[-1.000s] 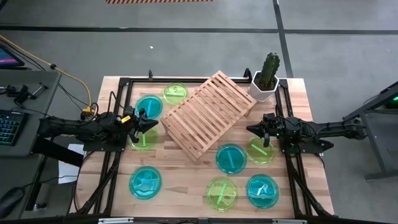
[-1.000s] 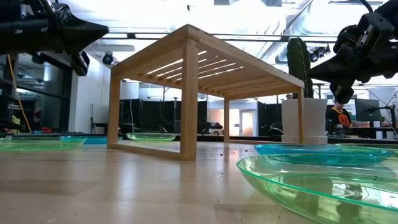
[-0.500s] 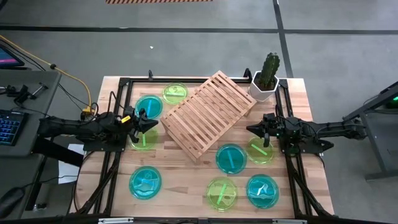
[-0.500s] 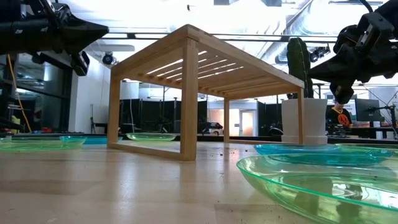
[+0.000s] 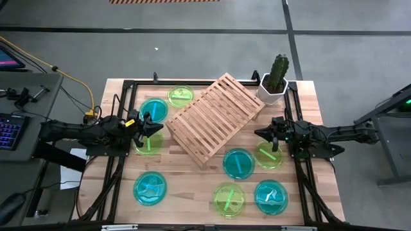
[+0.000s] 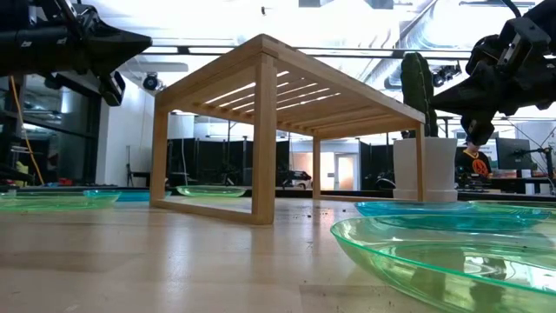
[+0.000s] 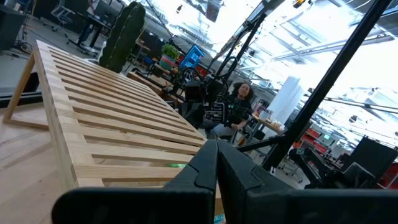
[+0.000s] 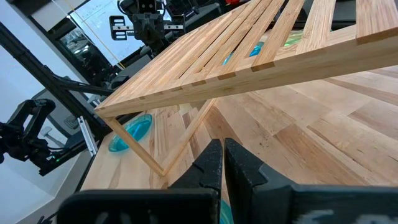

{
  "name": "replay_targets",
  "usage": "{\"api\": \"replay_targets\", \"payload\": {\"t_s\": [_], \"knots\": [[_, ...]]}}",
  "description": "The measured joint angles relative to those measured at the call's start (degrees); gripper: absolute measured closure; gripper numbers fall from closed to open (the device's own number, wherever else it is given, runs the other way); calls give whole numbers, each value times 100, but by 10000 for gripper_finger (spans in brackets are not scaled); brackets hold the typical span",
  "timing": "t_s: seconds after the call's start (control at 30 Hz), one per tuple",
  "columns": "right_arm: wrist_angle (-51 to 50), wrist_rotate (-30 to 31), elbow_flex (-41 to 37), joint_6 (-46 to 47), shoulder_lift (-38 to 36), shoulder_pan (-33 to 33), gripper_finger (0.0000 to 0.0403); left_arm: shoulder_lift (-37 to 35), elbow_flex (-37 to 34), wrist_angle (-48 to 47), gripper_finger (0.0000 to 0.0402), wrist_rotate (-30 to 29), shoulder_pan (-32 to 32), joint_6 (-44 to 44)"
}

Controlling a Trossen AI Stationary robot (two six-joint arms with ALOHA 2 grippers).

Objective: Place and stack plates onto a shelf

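**A:** Before you move, look down from above. The shelf (image 5: 213, 117) lies slantwise across the middle of the bench (image 5: 192, 192), its long axis running from the near-left corner up toward the cactus pot (image 5: 272, 90). Nothing sits on its slats yet, so every plate is still to be placed.

**B:** Which arm is nearer a plate?

**A:** Both are about equally close. Your left pincer (image 5: 156, 127) hangs right over the edge of a lime-green plate (image 5: 148, 143), with a teal plate (image 5: 153, 109) just beyond it, and it points toward the shelf's left side. Your right pincer (image 5: 260, 133) hovers at the rim of another lime-green plate (image 5: 268, 154), with a teal plate (image 5: 238, 163) beside that one, nearer the shelf.

**B:** And the fingers?

**A:** Together on both, holding nothing. In each wrist view the two dark fingers (image 7: 214, 168) meet along a thin seam, and the right arm's fingers (image 8: 217, 163) do the same.

**B:** So what does the reach turn on?

**A:** I judge that the plates lie beneath and slightly behind each pincer, not ahead of it. You would need to spread the fingers and come down at the rim, then carry the plate inward, since the shelf stands between the two arms. From bench level both arms ride well above the plates.
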Motion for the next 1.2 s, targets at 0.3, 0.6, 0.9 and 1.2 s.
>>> {"api": "replay_targets", "payload": {"t_s": [0.3, 0.6, 0.9, 1.2], "knots": [[2252, 578, -2, 2252, 14, -7, 402, 1, -1, 0, 401, 0, 0, -2], [347, -1815, 1858, 2493, 250, 440, 399, -1, 0, 0, 401, 0, -1, -2], [-5177, -1885, 4098, 3064, 2183, 1669, 308, 0, -1, 0, 401, 1, 0, -2], [-5101, -1984, 3637, 4323, 3864, 3108, 240, 0, -1, 0, 401, 1, -1, -1]]}}
